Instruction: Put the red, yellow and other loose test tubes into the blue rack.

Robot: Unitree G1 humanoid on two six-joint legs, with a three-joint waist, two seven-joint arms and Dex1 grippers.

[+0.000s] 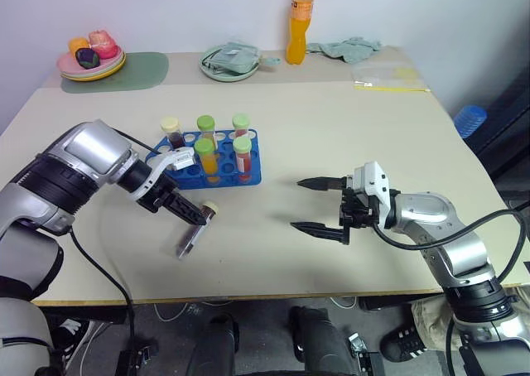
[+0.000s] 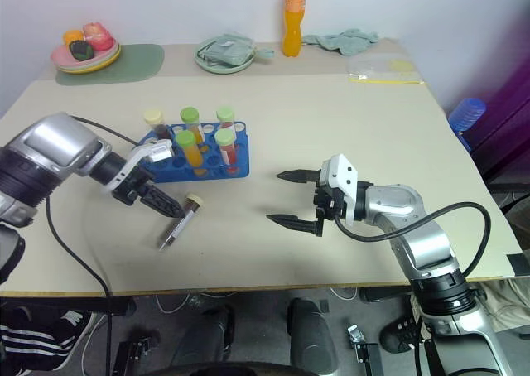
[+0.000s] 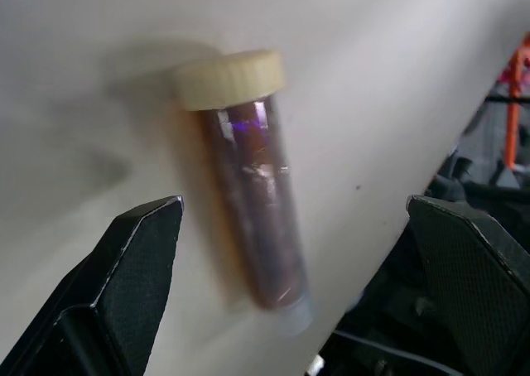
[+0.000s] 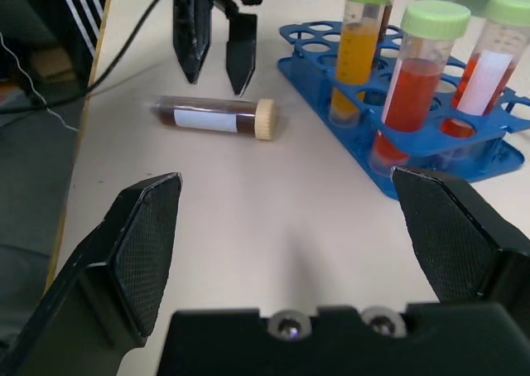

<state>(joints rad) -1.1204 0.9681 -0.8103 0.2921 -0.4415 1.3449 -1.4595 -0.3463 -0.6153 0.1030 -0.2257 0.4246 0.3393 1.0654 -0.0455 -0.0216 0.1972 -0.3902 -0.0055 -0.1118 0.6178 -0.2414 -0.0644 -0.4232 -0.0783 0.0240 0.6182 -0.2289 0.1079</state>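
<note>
Beige table [image 1: 348,136] against a plain white wall [image 1: 166,12], evenly lit

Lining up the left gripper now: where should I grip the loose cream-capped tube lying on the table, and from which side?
Grip the brown tube mid-barrel, coming from above. It lies flat on the table beside the blue rack, cream cap toward the rack. The open left gripper already hangs over it; setting the fingers across the barrel looks the likeliest way to stop it rolling.
</note>
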